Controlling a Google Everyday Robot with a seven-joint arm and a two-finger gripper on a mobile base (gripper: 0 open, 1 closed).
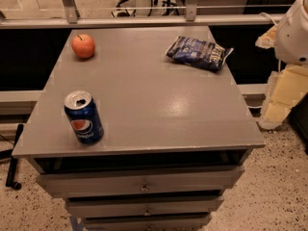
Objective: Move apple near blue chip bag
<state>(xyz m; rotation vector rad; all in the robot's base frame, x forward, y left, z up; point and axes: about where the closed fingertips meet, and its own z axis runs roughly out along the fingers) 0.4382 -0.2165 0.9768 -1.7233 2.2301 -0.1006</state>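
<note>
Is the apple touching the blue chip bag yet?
Apart. The camera view shows bare tabletop between the apple, back left, and the blue chip bag, back right. The gripper hangs beyond the tabletop's right edge.

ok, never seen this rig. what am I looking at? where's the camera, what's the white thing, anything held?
One picture, one camera, looking down on a grey drawer cabinet; where the camera is mounted is not on record. The white rounded shape at the right edge is part of the robot's single arm. The cream piece below it is the gripper, beside the cabinet, off its top. On the top are three things, well apart: an apple at the far left, a blue chip bag lying flat at the far right, and an upright opened Pepsi can at the front left. None is touched, so nothing is held. The job is to bring the apple next to the bag.
</note>
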